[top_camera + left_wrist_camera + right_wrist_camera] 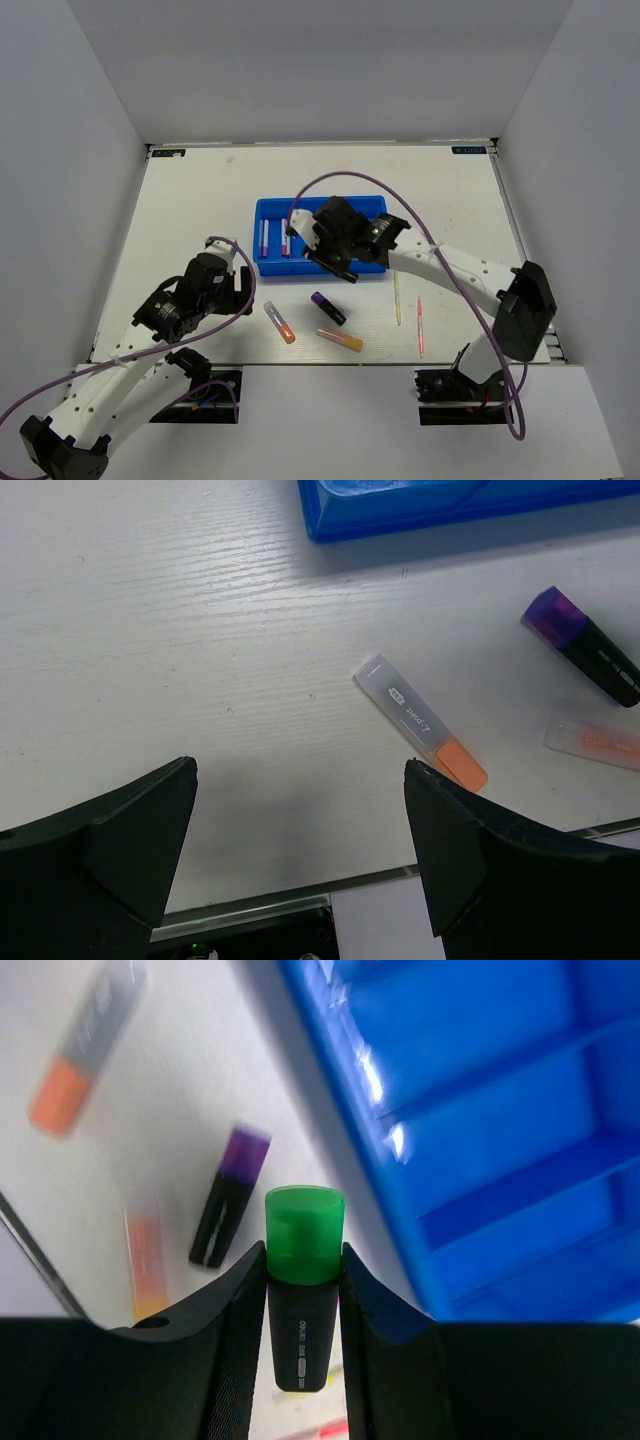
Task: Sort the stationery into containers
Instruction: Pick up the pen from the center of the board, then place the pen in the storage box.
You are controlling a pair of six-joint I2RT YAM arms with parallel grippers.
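The right pincer (303, 1255) is clamped on a green-capped black highlighter (303, 1300), cap pointing outward, at the near rim of the blue tray (270, 203). The left pincer (300, 770) gapes wide and empty over the counter (200, 200), near-left of the tray. On the tray's near side lie an orange highlighter (280, 322), a purple highlighter (328, 308) and a yellow highlighter (340, 340). To its near right lie a thin yellow stick (397, 298) and a thin pink stick (420, 327). Two pink-white pens (265, 237) lie at the tray's left end.
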